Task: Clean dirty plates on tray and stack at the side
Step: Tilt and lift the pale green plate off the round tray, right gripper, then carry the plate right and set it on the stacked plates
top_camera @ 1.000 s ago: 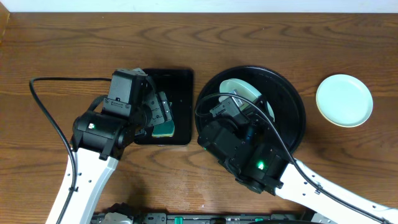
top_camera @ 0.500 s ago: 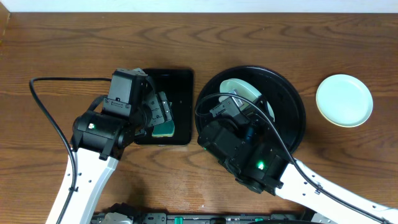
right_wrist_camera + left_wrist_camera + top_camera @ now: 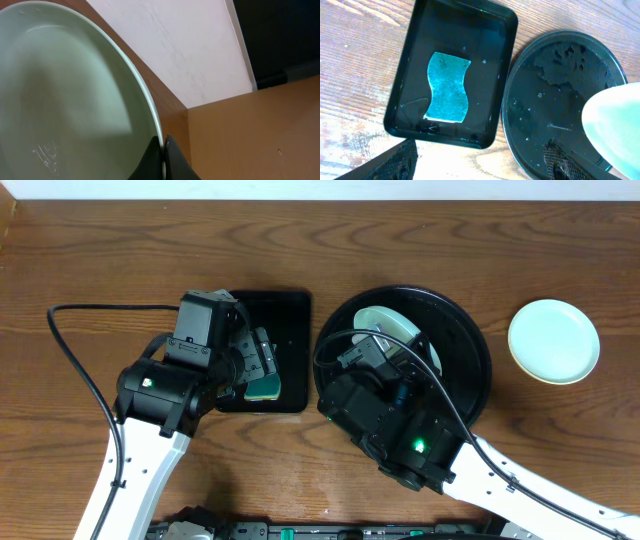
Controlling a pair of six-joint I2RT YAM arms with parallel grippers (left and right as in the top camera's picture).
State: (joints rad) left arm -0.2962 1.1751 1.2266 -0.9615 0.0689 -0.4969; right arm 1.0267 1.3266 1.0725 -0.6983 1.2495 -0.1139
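Observation:
My right gripper (image 3: 163, 160) is shut on the rim of a pale mint-white plate (image 3: 65, 100) and holds it tilted above the large round black tray (image 3: 470, 380). The same plate shows in the overhead view (image 3: 385, 325) and at the right edge of the left wrist view (image 3: 615, 127). A second mint-white plate (image 3: 553, 341) lies on the table to the right of the tray. My left gripper (image 3: 480, 165) is open and empty, over the rectangular tray. The pale yellow plate is out of view.
A smaller rectangular black tray (image 3: 455, 70) holds a blue-green sponge (image 3: 448, 87) left of the round tray (image 3: 550, 100). A black cable (image 3: 70, 350) loops over the table at the left. The wall runs along the far edge.

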